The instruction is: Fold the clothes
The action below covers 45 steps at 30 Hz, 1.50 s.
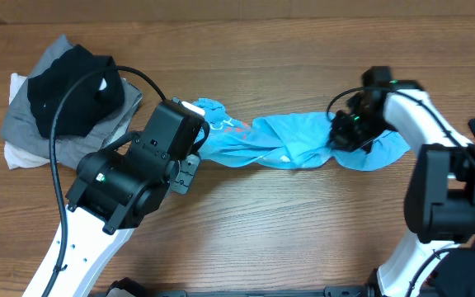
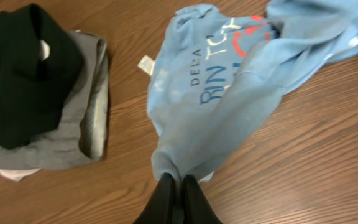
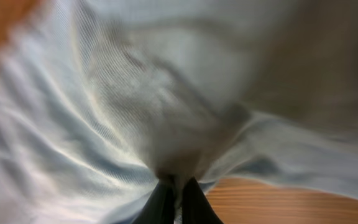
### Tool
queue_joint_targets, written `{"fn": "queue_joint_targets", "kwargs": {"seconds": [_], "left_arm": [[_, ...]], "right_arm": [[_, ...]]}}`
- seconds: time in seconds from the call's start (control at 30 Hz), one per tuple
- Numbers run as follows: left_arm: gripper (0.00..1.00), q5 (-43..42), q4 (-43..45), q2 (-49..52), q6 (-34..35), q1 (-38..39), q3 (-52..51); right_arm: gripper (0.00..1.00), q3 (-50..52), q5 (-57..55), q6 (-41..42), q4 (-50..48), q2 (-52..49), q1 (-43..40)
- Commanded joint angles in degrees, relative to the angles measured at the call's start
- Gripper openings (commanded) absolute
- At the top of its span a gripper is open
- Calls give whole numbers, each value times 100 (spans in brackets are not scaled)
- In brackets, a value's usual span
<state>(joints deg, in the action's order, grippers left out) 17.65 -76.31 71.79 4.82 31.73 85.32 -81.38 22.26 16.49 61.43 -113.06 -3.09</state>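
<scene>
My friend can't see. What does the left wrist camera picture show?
The black two-fingered left gripper is shut on a bunched edge of a crumpled sky-blue T-shirt with printed lettering, which spreads up and right across a brown wooden table. To its left, a black garment lies on a folded grey garment.

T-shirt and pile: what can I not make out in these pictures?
- T-shirt, overhead: twisted, so sleeves and neck are lost in folds.
- Print, left wrist: folds cut the words.
- Right wrist: blurred cloth fills the view; right pincer tips vanish into it.
- White garment, overhead: mostly under the grey garment and the black garment.
</scene>
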Motion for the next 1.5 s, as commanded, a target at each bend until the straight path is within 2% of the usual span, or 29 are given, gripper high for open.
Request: {"fn": "queue_joint_targets", "kwargs": {"seconds": [0.0, 0.17, 0.4, 0.43, 0.47, 0.5, 0.53, 0.57, 0.67, 0.83, 0.97, 1.07, 1.17, 1.27, 1.37, 1.4, 1.47], "left_arm": [[4, 295, -50, -26, 122, -33, 72], [4, 400, -22, -31, 164, -33, 74], [4, 463, -20, -31, 168, -33, 74], [4, 485, -22, -31, 168, -33, 74], [4, 483, -22, -31, 166, -33, 74], [4, 483, -22, -31, 166, -33, 74], [4, 483, -24, -31, 166, -33, 74], [4, 483, -35, -31, 166, -33, 74], [4, 485, -74, -31, 205, -33, 74], [4, 485, -96, -31, 254, -33, 74], [4, 503, -55, -31, 251, -33, 74], [4, 503, -42, -31, 251, -33, 74], [4, 501, -42, -31, 251, -33, 74], [4, 498, -42, -31, 251, -33, 74], [4, 501, -33, -31, 251, -33, 74], [4, 501, -20, -31, 249, -33, 74], [4, 501, 7, -31, 249, -33, 74]], "right_arm": [[4, -800, 11, -35, 92, 555, -643], [4, -1729, 11, 11, 216, 581, -1456], [5, -1788, -170, 4, -94, 557, -1884], [18, -1773, -166, 4, -205, 557, -1884], [44, -1768, -166, 0, -275, 557, -1884], [66, -1768, -166, -15, -313, 557, -1884], [77, -1768, -166, -20, -308, 557, -1867], [79, -1766, -166, -20, -275, 557, -1847], [79, -1755, -166, -20, 9, 557, -1790], [68, -1534, -170, -57, 1073, 557, -1526], [60, -916, -280, -212, 1228, 557, -1078], [56, -238, -295, -168, 881, 557, -741], [55, 291, -302, 4, 531, 557, -610], [66, 717, -345, 48, 155, 557, -601], [67, 1032, -289, 37, -289, 557, -601], [67, 1121, -264, 24, -466, 557, -601], [59, 1305, -111, 26, -914, 557, -586]]}}
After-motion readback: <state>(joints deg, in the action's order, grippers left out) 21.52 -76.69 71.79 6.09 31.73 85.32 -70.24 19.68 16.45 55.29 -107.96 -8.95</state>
